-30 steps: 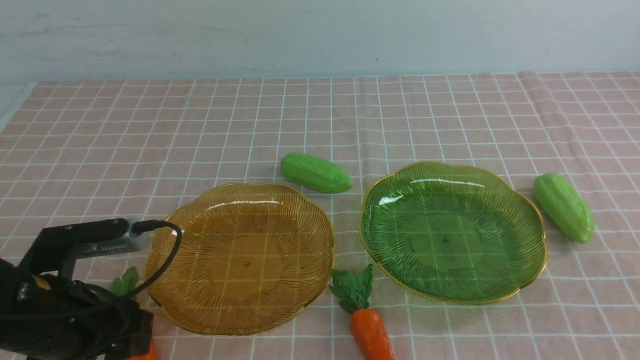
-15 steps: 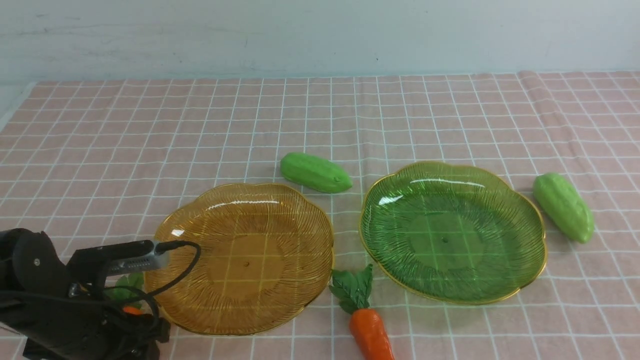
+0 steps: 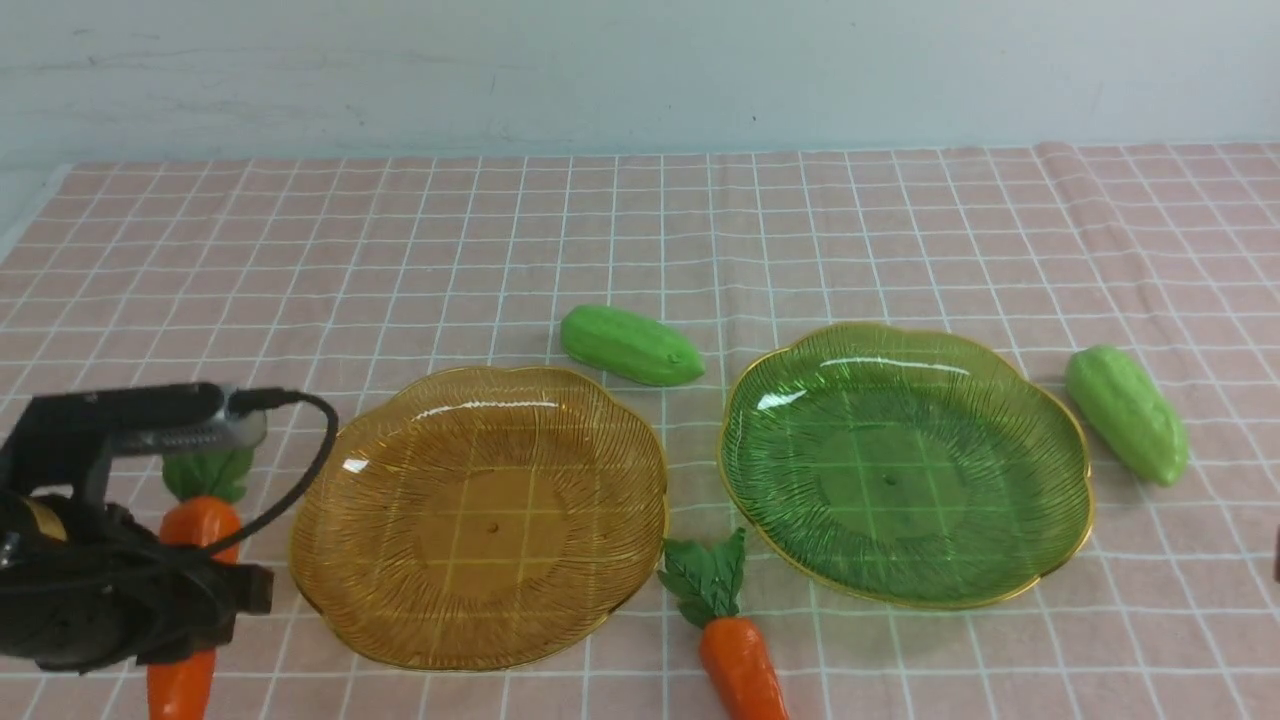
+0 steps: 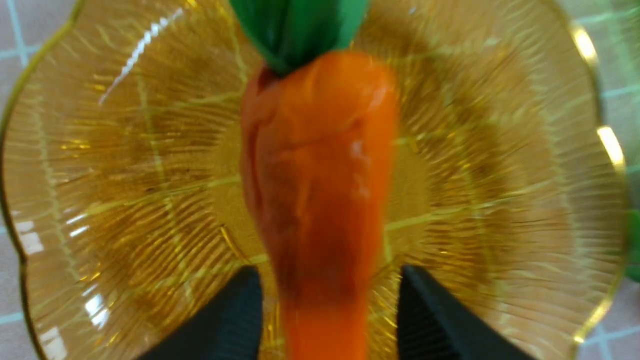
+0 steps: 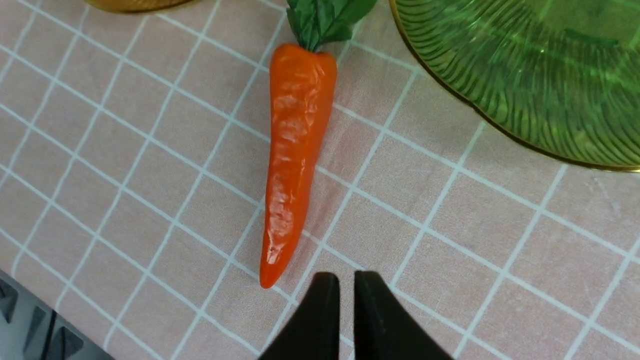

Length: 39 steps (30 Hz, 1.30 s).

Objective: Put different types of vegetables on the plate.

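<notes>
My left gripper (image 4: pixel 327 320) is shut on an orange carrot (image 3: pixel 200 522) with green leaves and holds it off the cloth, just left of the amber plate (image 3: pixel 480 640). In the left wrist view the carrot (image 4: pixel 315 165) fills the middle, with the amber plate (image 4: pixel 500 200) behind it. A second carrot (image 3: pixel 740 668) lies on the cloth between the amber plate and the green plate (image 3: pixel 905 590). One green gourd (image 3: pixel 632 346) lies behind the amber plate, another (image 3: pixel 1127 412) right of the green plate. My right gripper (image 5: pixel 346 300) is shut and empty, high above the cloth.
A pink checked cloth (image 3: pixel 640 230) covers the table up to a pale wall. My left arm and its cable (image 3: pixel 100 590) fill the front left corner. The table's front edge shows in the right wrist view (image 5: pixel 30 320).
My left arm dipped, then rose and shifted left, lifting the carrot off the cloth at the front left. The other vegetables and both plates have not moved.
</notes>
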Available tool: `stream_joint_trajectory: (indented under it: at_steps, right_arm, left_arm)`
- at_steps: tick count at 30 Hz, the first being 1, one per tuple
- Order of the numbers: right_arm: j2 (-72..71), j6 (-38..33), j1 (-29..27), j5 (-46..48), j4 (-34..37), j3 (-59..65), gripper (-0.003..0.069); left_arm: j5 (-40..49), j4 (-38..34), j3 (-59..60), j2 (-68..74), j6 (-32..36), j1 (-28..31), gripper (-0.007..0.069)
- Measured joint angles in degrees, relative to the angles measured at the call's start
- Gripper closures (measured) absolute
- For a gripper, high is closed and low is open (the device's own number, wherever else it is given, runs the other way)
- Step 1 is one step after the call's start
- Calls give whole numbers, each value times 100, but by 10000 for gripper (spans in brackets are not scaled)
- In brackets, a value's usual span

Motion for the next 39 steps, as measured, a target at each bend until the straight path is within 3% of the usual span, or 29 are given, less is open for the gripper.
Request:
stream_joint_trajectory:
  at_steps: [5,7,10,11,13,16,17,20,23,24,33,39]
  right_arm:
    - [543,365,711,-397,-413,-4,556]
    - [1000,445,1046,-628,-485,-10,470]
    - [1569,459,1291,-956,-492,-10,330]
    - [1902,459,1337,-1131,-492,-14,260]
    - [2304,459,1350,-1404,-492,-16,174]
    - [2685,452,1350,-1670,-421,-16,143]
    - [2814,434,1350,-1755,-348,-21,144]
    - [3092,299,1350,-1951,-117,-21,213]
    - [3141,243,1350,-1936,-44,-21,446]
    - [3104,243,1344,-1840,-54,-21,471]
    - [2087,557,1313,-629,21,-26,453]
    - [1793,538,1313,-1207,447,-489,453]
  left_arm:
    - [23,231,-18,273,-143,0,195]
    - [82,452,-19,330,-391,0,134]
    - [338,563,-91,311,-621,0,141]
    - [461,587,-115,294,-648,0,162]
    - [777,663,-158,154,-667,0,277]
    - [1098,746,-165,-208,-657,-5,506]
    - [1208,776,-167,-443,-636,-5,576]
    - [1372,803,-172,-941,-618,-5,620]
    - [1563,815,-172,-1382,-618,-5,628]
    - [1637,820,-172,-1460,-618,-5,628]
    - [2049,835,-172,-2070,-618,-5,628]
    - [2148,835,-172,-2418,-618,-5,628]
